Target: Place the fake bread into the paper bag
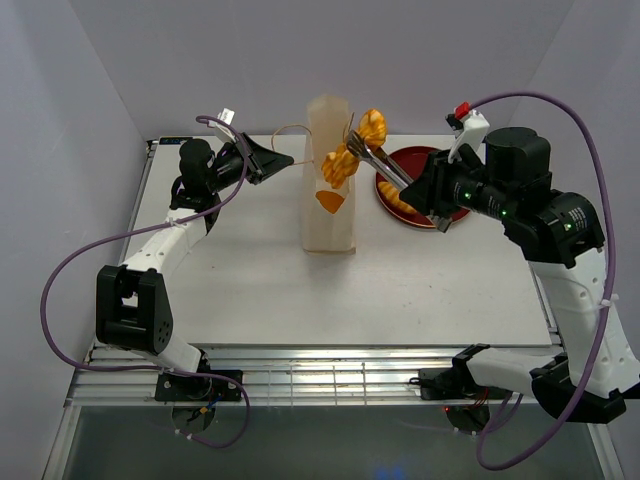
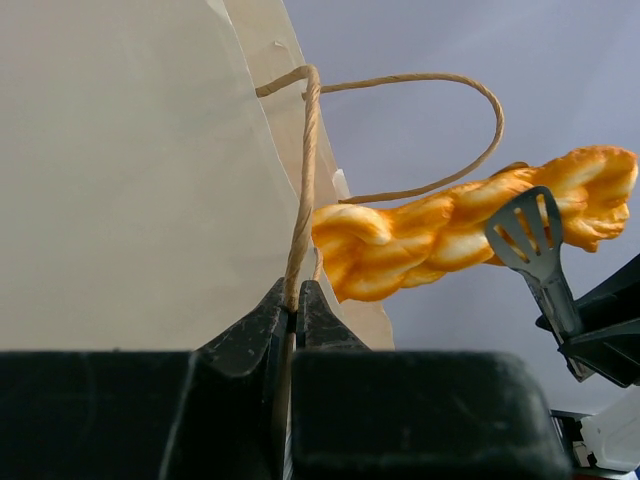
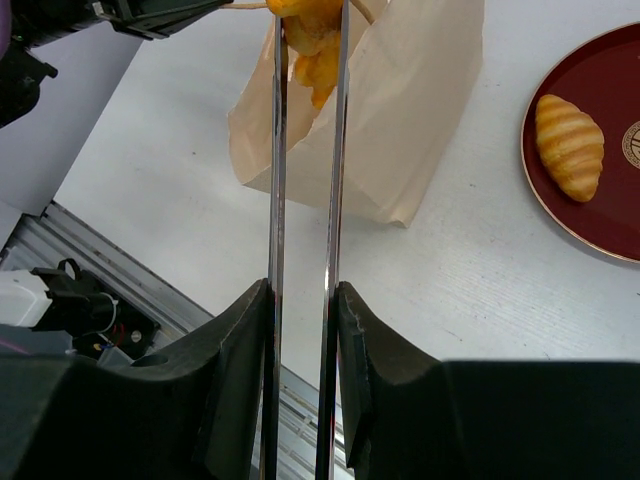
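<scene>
The tall cream paper bag (image 1: 328, 190) stands mid-table. My left gripper (image 1: 285, 160) is shut on its brown cord handle (image 2: 305, 170), at the bag's top left. My right gripper (image 1: 422, 192) is shut on metal tongs (image 1: 385, 165). The tongs pinch the twisted braided loaf (image 1: 355, 150) at the bag's top right edge, by the opening. The loaf (image 2: 450, 235) also shows in the left wrist view, next to the tong tip (image 2: 525, 235). An orange shape (image 1: 331, 200) shows through the bag's open mouth. A croissant (image 3: 569, 144) lies on the dark red plate (image 3: 600, 215).
The plate (image 1: 410, 157) sits right of the bag, under my right arm. White walls close in the table at the back and sides. A purple cable (image 1: 120, 245) loops by the left arm.
</scene>
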